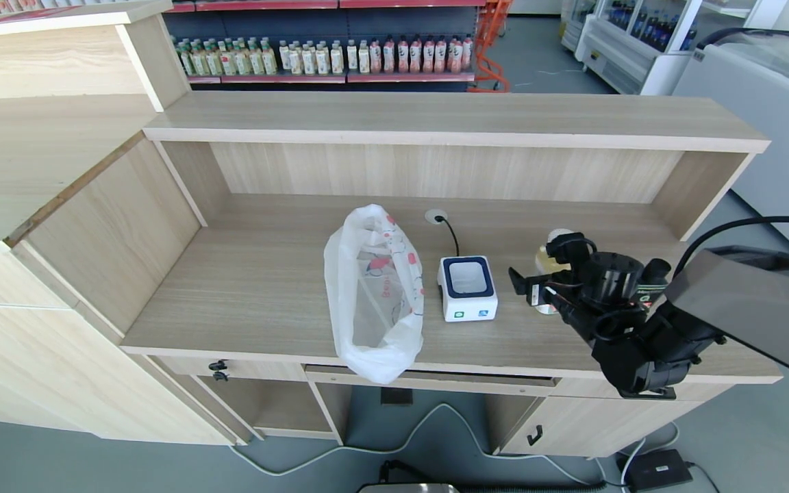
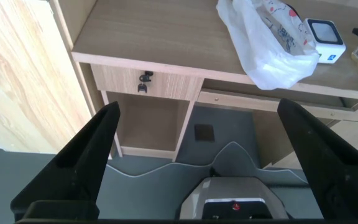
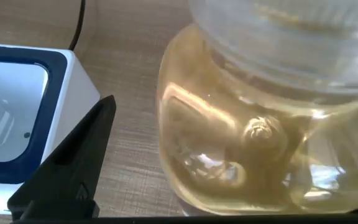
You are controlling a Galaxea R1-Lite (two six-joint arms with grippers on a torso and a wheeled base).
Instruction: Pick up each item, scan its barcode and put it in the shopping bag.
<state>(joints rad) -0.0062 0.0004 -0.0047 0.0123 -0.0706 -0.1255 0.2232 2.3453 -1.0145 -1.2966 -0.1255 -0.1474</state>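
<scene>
Wide apart and holding nothing, the left fingers [image 2: 89, 155] hung in front of the bench [image 1: 264, 281], above the level of its top. Grey floor showed between them, and a drawer front [image 2: 145, 78] with a small black lock lay ahead. We saw the right fingers [image 1: 519, 282] spread as well, set about the bottle [image 1: 548, 263] without closing on it. In the right wrist view one black finger stood just beside the bottle on the scanner's side, with a strip of bare wood between the two. We could not make out the other finger behind the bottle.

The bottle stood upright on the bench, near the scanner [image 1: 467, 287] and on the robot's right of it. It held a pale yellow liquid and had a white cap. The scanner, a white block with a dark blue frame round its window, sat just beside the shopping bag [image 1: 374, 294], on the bag's right. Its black cable [image 1: 451, 236] ran back to a round hole in the bench top. The shopping bag was thin white plastic with red print. It lay on the bench with its mouth open toward the front edge, and its lower end drooped over that edge. Behind the bench, store shelves [image 1: 326, 58] carried rows of drinks.
</scene>
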